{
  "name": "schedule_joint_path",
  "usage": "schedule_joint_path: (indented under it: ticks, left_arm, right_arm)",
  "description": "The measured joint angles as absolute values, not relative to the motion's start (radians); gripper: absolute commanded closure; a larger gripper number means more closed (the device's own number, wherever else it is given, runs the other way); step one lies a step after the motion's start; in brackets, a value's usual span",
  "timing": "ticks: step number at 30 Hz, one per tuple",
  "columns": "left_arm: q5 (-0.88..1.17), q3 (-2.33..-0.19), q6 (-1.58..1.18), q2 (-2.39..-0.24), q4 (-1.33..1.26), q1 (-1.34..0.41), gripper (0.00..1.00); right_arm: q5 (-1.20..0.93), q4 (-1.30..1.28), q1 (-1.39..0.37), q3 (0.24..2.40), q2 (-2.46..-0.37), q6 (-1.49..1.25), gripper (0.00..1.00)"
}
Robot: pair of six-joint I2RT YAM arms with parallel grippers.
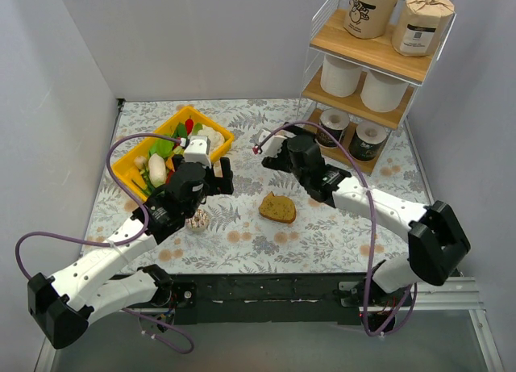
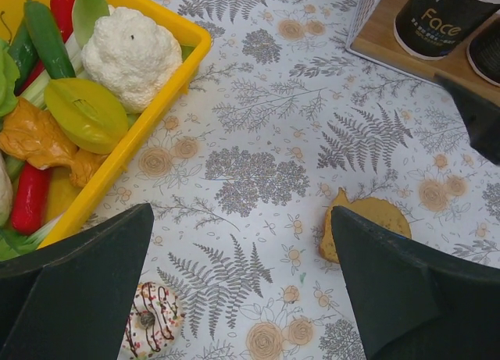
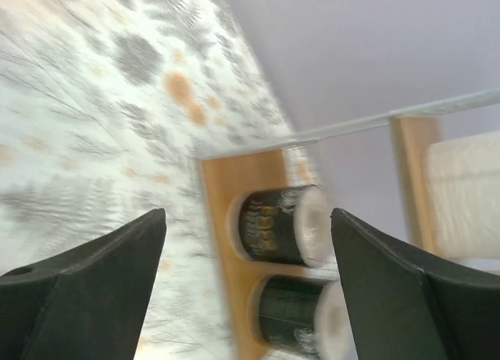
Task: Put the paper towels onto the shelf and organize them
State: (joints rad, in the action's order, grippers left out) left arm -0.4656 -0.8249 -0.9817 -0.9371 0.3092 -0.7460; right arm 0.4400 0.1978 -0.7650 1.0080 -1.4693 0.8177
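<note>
Up top in the overhead view, the shelf [image 1: 372, 52] holds all six paper towels [image 1: 385, 88]: tan rolls [image 1: 374, 9] on the top board, white rolls [image 1: 341, 76] in the middle and dark rolls [image 1: 333, 127] at the bottom, while the left jaws by the yellow tray [image 1: 218, 134] and the right jaws near the bottom tier both hang spread and empty. Left wrist: jaws apart over the surface [image 2: 258, 102], nothing between them, bread slice [image 2: 367, 219] nearby. Right wrist, blurred: jaws wide, facing the dark pair side by side; the rolls look light, soft and crushable, the wrap probably slick, so I'd grip across the round side at mid-height, gently.
</note>
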Motion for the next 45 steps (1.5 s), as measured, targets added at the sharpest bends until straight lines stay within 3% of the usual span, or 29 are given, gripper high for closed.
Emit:
schedule_joint_path:
  ticks: [8,18,27,45]
  left_arm:
    - [-0.393,-0.816,-0.963,-0.846,0.277,-0.746,0.02]
    - [-0.299,-0.789,-0.949,-0.807,0.229,-0.746,0.02]
    - [-0.189,-0.737,-0.938,-0.698,0.159,-0.746,0.02]
    - [-0.14,-0.727,-0.934,-0.669,0.127,-0.746,0.02]
  right_arm:
    - [0.421,-0.157,-0.843,1.098,-1.316,0.249,0.01]
    - [0.451,-0.258,-0.842,0.871,-0.874,-0.155,0.02]
    - [0.492,-0.283,-0.842,0.82,-0.653,-0.302,0.02]
    - [0.521,-0.319,-0.842,0.802,-0.62,-0.34,0.02]
